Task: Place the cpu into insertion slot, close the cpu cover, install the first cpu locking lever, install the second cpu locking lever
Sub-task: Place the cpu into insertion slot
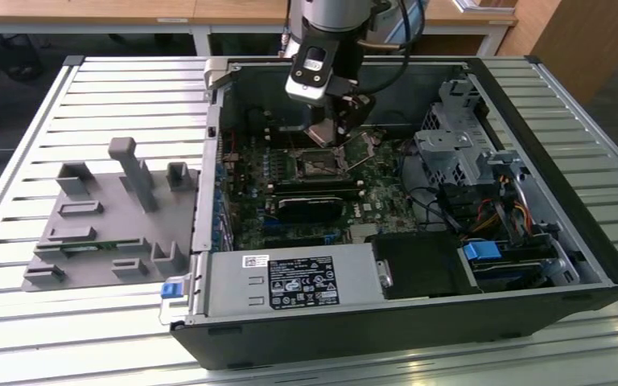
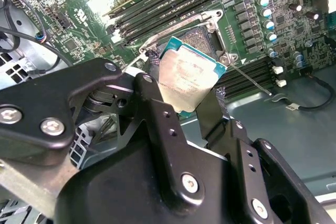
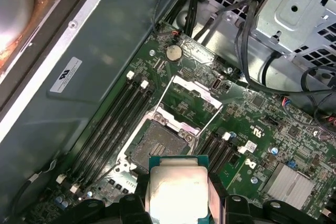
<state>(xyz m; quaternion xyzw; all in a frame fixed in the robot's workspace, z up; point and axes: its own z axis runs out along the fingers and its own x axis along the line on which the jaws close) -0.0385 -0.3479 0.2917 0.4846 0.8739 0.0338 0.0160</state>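
My gripper [image 1: 336,133] hangs inside the open computer case, just above the motherboard. It is shut on the cpu [image 3: 177,190], a silver-topped square chip with a teal edge, pinched between the black fingers [image 2: 210,111]. The insertion slot [image 3: 157,142] lies directly beyond the chip, its dark pin field bare inside a thin silver rim. The cpu cover [image 3: 191,100] is swung open, resting back on its hinge over the green board. A thin silver locking lever [image 2: 252,80] sticks out beside the socket. In the second wrist view the cpu [image 2: 186,74] hovers tilted over the insertion slot [image 2: 202,38].
Long black memory slots [image 3: 113,121] run on both sides of the socket. A perforated grey drive cage [image 1: 454,153] with cables stands at the exterior view's right, and the power supply [image 1: 293,281] sits along the case's near edge. A grey fixture plate [image 1: 105,217] lies on the slatted table [image 1: 30,338].
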